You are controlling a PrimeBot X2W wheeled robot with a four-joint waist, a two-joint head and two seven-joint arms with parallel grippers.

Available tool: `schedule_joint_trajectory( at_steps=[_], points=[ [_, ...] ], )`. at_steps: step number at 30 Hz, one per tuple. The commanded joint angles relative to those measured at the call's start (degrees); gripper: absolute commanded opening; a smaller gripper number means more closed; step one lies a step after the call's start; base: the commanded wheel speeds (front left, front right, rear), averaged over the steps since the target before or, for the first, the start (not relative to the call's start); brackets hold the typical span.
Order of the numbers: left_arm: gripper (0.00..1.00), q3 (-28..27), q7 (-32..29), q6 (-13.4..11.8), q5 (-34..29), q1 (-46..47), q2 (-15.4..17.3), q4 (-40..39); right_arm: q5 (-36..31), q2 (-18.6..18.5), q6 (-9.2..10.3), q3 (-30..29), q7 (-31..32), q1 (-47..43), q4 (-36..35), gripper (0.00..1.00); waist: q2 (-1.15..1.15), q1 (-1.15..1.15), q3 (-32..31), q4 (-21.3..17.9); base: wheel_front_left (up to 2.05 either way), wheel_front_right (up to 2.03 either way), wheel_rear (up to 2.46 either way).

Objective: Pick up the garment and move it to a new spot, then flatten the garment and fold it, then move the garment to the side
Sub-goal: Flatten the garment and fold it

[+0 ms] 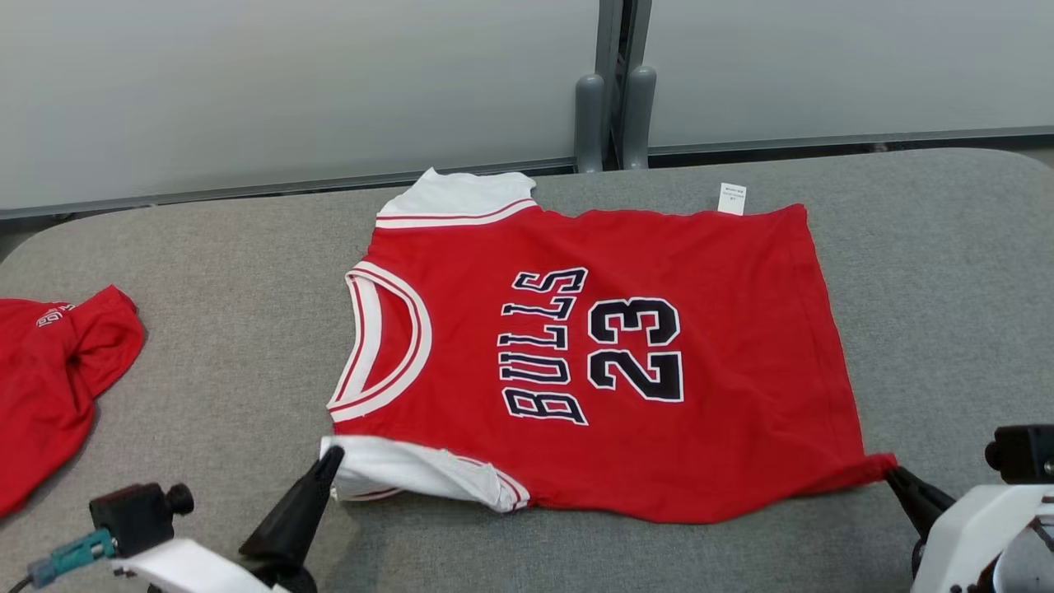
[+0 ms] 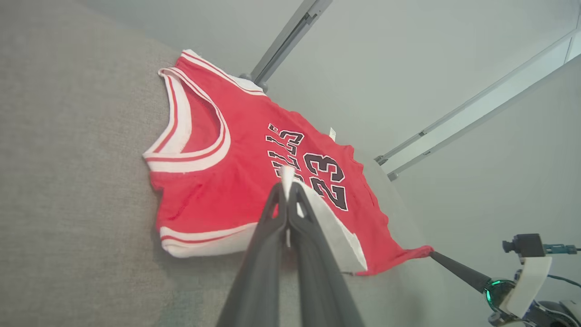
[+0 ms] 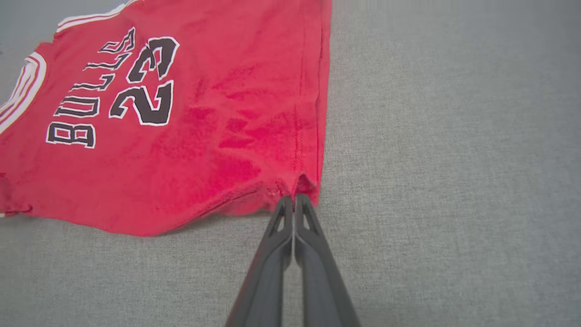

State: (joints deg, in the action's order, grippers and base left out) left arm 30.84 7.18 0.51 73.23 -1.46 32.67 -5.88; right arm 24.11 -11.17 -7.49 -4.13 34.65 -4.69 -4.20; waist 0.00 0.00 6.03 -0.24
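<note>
The garment (image 1: 700, 371), a red jersey, lies front-up across the middle of the grey tabletop (image 1: 206, 346), spread close to flat. The pick-up and move therefore look done, and flattening looks to be the step in hand.

The left claw (image 1: 328, 458) is clenched on the near white sleeve (image 1: 412, 473), which is bunched and, in the left wrist view, lifted off the cloth. The right claw (image 1: 893, 473) is clenched on the near hem corner (image 1: 873, 465), which is drawn out to a point. Soft ripples show near the hem.

No fold has been made, and the move to the side is also left (most of the task, by this reading).

Whether each claw pinches one layer or both cannot be told, and the jersey's back is hidden. A second red cloth (image 1: 49, 387) at the left is cut off by the frame edge. The label (image 1: 731, 198) at the far edge is too small to read.
</note>
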Motion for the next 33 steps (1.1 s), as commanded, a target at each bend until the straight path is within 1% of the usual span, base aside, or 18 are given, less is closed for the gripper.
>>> schedule_joint_trajectory(
  at_steps=[1, 4, 7, 9, 13, 14, 17, 20, 25, 27, 29, 33],
  points=[
    [0.0, 0.0, 0.4, -0.2, -1.1, 2.4, -0.4, 0.5, 0.1, -0.2, -0.01, 0.2, -1.0, 1.5, 0.4, 0.0, 0.0, 0.0, 0.5, 0.0, 0.0, 0.0, 0.0],
    [0.0, 0.2, 0.3, -0.1, -3.6, 7.6, -1.5, 2.8, 0.4, 0.2, -0.01, 0.1, -2.9, 4.3, 1.6, 0.0, 0.0, 0.0, 1.7, 0.2, 0.0, 0.0, 0.0],
    [0.0, 1.4, -0.2, -0.6, -6.8, 13.0, -3.0, 6.4, -0.6, 0.3, -0.01, -0.1, -5.3, 7.7, 3.2, 0.0, 0.0, 0.0, 3.3, 0.1, 0.0, 0.0, 0.0],
    [0.0, 2.3, -0.3, -1.3, -10.0, 17.1, -3.5, 9.6, -1.5, 0.5, -0.01, 0.3, -7.1, 9.9, 4.5, 0.0, 0.0, 0.0, 4.5, 0.0, 0.0, 0.0, 0.0],
    [0.0, 4.4, 1.3, -3.0, -16.7, 24.8, -5.9, 16.2, -2.6, 1.3, -0.01, 0.7, -10.3, 14.3, 7.4, 0.0, 0.0, 0.0, 7.3, -0.4, 0.0, 0.0, 0.0],
    [0.0, 5.1, 1.6, -3.3, -18.5, 26.8, -6.5, 17.8, -3.8, 1.2, -0.01, 0.5, -11.2, 15.3, 8.1, 0.0, 0.0, 0.0, 8.0, -0.4, 0.0, 0.0, 0.0],
    [0.0, 7.1, 1.9, -3.8, -22.7, 32.0, -8.0, 22.0, -5.8, 2.8, -0.01, 0.4, -13.3, 17.9, 10.1, 0.0, 0.0, 0.0, 10.0, -0.8, 0.0, 0.0, 0.0],
    [0.0, 8.5, 2.6, -4.1, -25.9, 36.1, -9.2, 25.4, -7.0, 3.3, -0.01, 0.7, -15.4, 20.4, 12.0, 0.0, 0.0, 0.0, 11.7, -1.3, 0.0, 0.0, 0.0],
    [0.0, 9.2, 4.7, -4.3, -29.0, 40.8, -10.9, 29.1, -8.5, 3.7, -0.01, 1.6, -17.9, 22.8, 14.2, 0.0, 0.0, 0.0, 13.9, -1.7, 0.0, 0.0, 0.0],
    [0.0, 8.8, 5.6, -4.4, -29.5, 41.7, -11.6, 29.8, -8.8, 3.7, -0.01, 1.2, -18.9, 23.2, 14.8, 0.0, 0.0, 0.0, 14.5, -1.7, 0.0, 0.0, 0.0],
    [0.0, 7.8, 6.4, -4.2, -28.7, 42.1, -12.2, 30.0, -7.7, 4.3, -0.01, 0.9, -19.9, 23.5, 14.8, 0.0, 0.0, 0.0, 14.8, -1.7, 0.0, 0.0, 0.0],
    [0.0, 7.1, 6.9, -4.3, -29.1, 42.5, -12.1, 30.1, -7.0, 4.3, -0.01, 0.5, -20.5, 23.4, 14.6, 0.0, 0.0, 0.0, 14.9, -1.6, 0.0, 0.0, 0.0]
  ],
)
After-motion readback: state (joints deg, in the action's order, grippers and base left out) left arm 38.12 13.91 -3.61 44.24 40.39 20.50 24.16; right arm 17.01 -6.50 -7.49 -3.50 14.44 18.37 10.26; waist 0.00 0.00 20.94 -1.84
